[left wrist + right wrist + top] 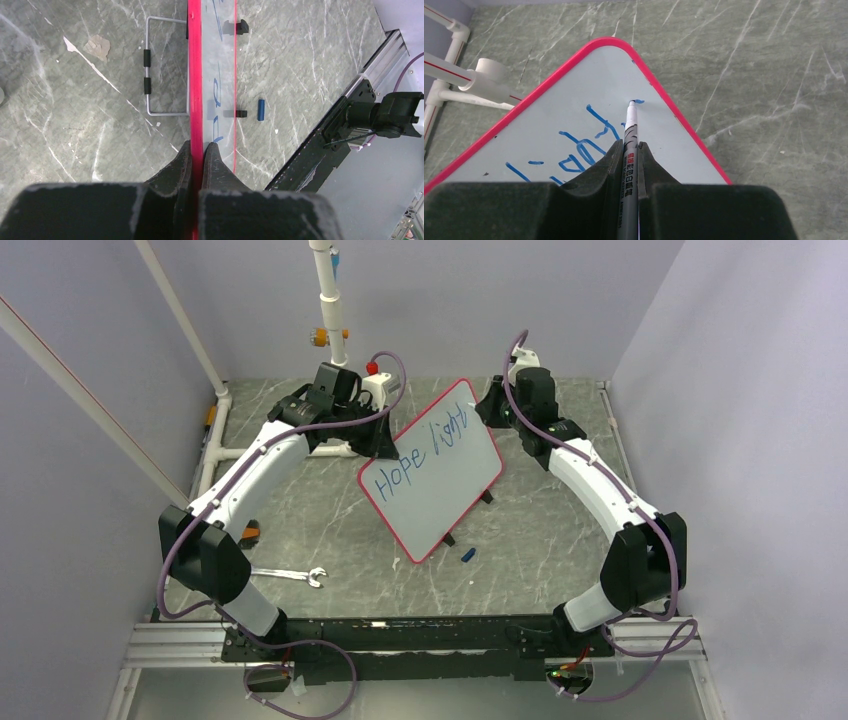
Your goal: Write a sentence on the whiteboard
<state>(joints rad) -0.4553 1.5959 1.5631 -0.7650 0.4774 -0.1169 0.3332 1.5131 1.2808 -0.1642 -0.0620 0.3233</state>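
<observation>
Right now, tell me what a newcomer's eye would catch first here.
The red-rimmed whiteboard stands tilted at the middle of the table, with blue writing reading "Hope light" across it. The left gripper clamps its edge, while the right gripper sets a marker near its far corner.

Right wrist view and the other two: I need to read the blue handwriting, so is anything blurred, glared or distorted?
Right wrist: the whiteboard and the marker tip are sharp and evenly lit, no glare, but only part of the sentence is in frame. Left wrist: the board is edge-on, its strokes squeezed to slivers. Top external: soft even light, writing small but legible.
</observation>
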